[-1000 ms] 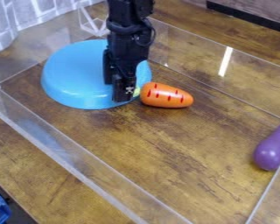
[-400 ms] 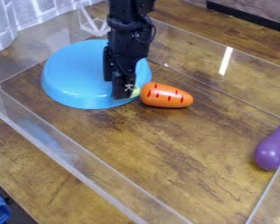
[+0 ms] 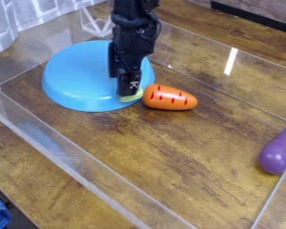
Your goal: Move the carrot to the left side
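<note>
In the camera view, my black mechanical fingers [image 3: 129, 85] hang at twelve o'clock, over the right part of the round blue plastic plate [image 3: 88, 79]; whether they are spread or pressed together I cannot tell. The orange toy carrot with dark grooves [image 3: 170, 97] lies on the wooden bench [image 3: 133, 156], just off the plate's four o'clock edge, its ends pointing left and right. If I close on one end alone, it may slip or swivel; pushing low could drag the plate. I make out a small pale green object in the plate.
</note>
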